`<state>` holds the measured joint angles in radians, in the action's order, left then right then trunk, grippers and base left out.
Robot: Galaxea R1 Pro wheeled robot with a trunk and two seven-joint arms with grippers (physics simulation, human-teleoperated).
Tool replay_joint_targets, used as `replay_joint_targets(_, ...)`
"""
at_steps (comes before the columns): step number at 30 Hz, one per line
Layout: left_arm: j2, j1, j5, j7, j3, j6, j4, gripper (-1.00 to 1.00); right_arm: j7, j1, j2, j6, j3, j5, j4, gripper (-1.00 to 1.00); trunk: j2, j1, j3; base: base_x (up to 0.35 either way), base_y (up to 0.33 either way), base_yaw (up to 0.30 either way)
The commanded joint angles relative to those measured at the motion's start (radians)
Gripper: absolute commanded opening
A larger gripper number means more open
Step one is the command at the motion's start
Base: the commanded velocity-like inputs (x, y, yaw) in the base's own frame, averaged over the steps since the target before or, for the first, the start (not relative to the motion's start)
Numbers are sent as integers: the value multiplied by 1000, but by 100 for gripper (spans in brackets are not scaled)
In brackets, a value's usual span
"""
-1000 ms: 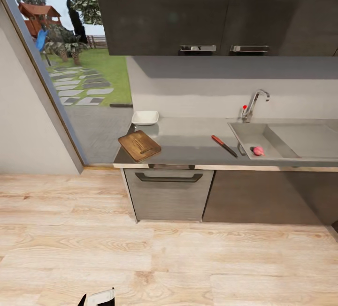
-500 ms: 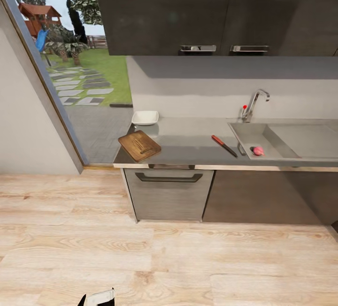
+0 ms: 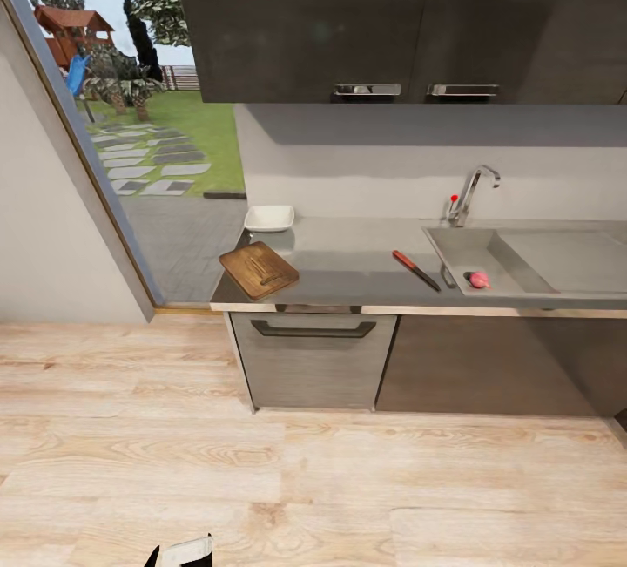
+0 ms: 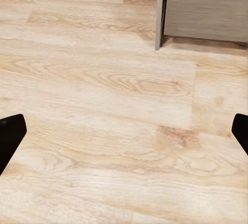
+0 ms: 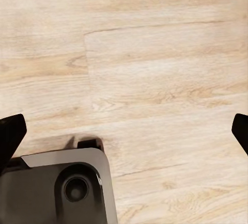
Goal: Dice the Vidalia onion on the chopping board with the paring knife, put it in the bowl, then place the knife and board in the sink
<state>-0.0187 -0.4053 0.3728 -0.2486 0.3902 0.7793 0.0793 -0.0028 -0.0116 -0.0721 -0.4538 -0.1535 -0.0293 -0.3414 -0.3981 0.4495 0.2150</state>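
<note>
the sink [image 3: 522,264] serves as landmark, set into the right part of the grey bench [image 3: 348,258] under dark wall cupboards [image 3: 392,18]. the vidalia onion [image 3: 479,280] lies in the sink's basin near its front wall, beside the drain hole. the curved chrome tap [image 3: 470,191] with a red knob stands at the back rim of the sink. the paring knife [image 3: 415,270] lies flat on the bench just beside the sink's left rim, red handle away from the sink, dark blade pointing toward it. the chopping board [image 3: 259,270] lies well apart from the sink at the bench's far left end, turned at an angle, one corner over the left edge. the white bowl [image 3: 269,219] sits behind the board, near the back of the bench. a drawer front with a dark handle [image 3: 313,329] sits below the board.

the left tool [image 4: 124,131] hangs over the pale wood floor [image 4: 103,105], its two dark fingertips [image 4: 10,133] spread wide and holding nothing; a cabinet corner [image 4: 201,7] shows beyond it. the right tool [image 5: 124,131] is likewise spread wide and empty above the floor, with part of the robot's base [image 5: 67,188] beneath it.
</note>
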Motion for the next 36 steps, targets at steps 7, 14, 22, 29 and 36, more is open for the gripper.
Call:
replay_joint_targets(7, 0, -1, 11, -8, 6, 5, 4, 100, 0, 0, 0, -3, 0, -3, 0, 100, -2, 1, 2, 0, 0, 0)
replay_joint_targets(14, 0, -2, 11, -6, 6, -49, 3, 100, 0, -1, 0, -4, 0, -3, 0, 100, -2, 1, 2, 0, 0, 0)
replay_joint_targets(22, 0, -2, 12, -5, 6, -81, 2, 100, 0, -1, 0, -4, 0, -3, 1, 100, -2, 1, 2, 0, 0, 0)
replay_joint_targets(29, 0, -2, 12, -4, 6, -83, 2, 100, -1, -1, 0, -4, 0, -3, 1, 100, -2, 1, 2, 0, 0, 0)
replay_joint_targets(36, 1, -2, 12, -4, 6, -83, 2, 100, -8, -1, 5, 2, 0, -3, -37, 100, -2, 1, 2, 31, 89, 0)
